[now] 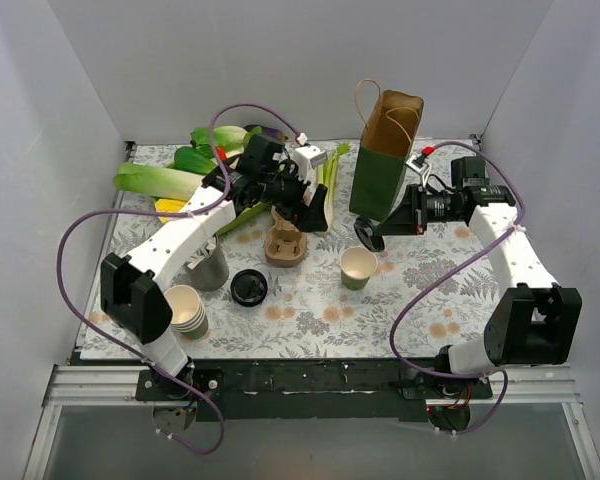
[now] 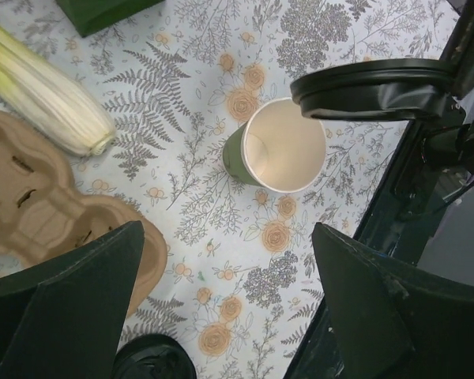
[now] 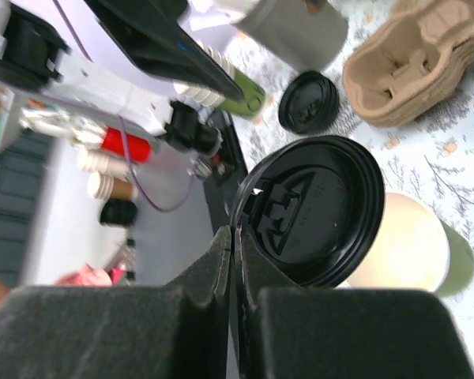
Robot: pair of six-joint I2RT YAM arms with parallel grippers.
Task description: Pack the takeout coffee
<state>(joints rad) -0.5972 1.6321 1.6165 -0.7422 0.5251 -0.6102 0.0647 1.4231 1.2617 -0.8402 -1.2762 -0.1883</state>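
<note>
The takeout coffee (image 1: 358, 267) is a small dark green paper cup, cream inside, standing lidless on the floral cloth; it also shows in the left wrist view (image 2: 283, 146) and the right wrist view (image 3: 407, 245). My right gripper (image 1: 382, 228) (image 3: 235, 235) is shut on the rim of a round black lid (image 1: 369, 233) (image 3: 316, 209) (image 2: 375, 88), held tilted just above and beside the cup's mouth. My left gripper (image 1: 313, 214) (image 2: 229, 304) hangs open above the cloth, left of the cup, with nothing between its fingers.
A brown cup carrier (image 1: 285, 245) (image 2: 31, 197) lies left of the cup. A second black lid (image 1: 248, 287) (image 3: 308, 101), a grey cup (image 1: 212, 268) and stacked green cups (image 1: 187, 310) stand front left. A green and brown paper bag (image 1: 385, 160) stands behind; vegetables (image 1: 160, 180) lie back left.
</note>
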